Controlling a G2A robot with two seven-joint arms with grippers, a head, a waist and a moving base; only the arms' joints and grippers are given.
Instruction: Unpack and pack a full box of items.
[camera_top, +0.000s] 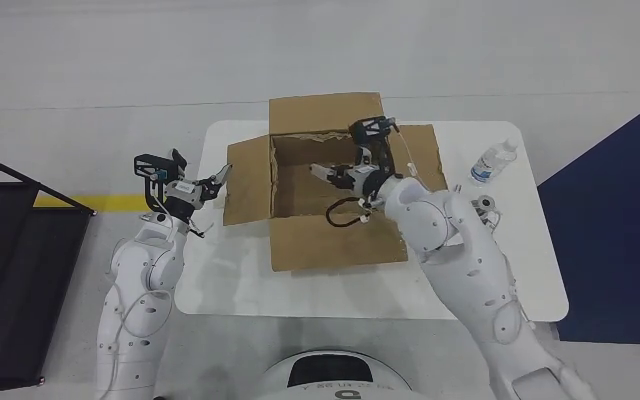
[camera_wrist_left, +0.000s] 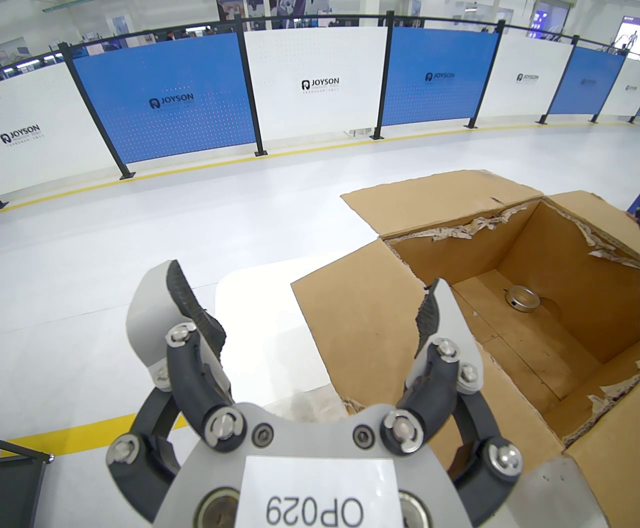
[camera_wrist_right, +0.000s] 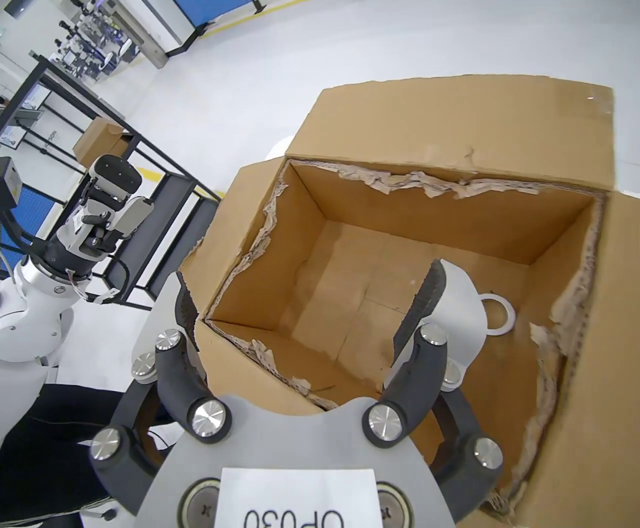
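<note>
Standing on the table (camera_top: 240, 290), the cardboard box (camera_top: 340, 245) is seen with flaps spread, a metal ring (camera_wrist_left: 520, 298) lying on its floor. The left gripper (camera_top: 222, 178) is held wide open and empty at its 9 o'clock; the right gripper (camera_top: 316, 170), likewise spread and empty, is held above the opening.

box (camera_top: 250, 185) mouth open, flaps splayed outward, ring (camera_wrist_left: 521, 299) on its floor
</note>
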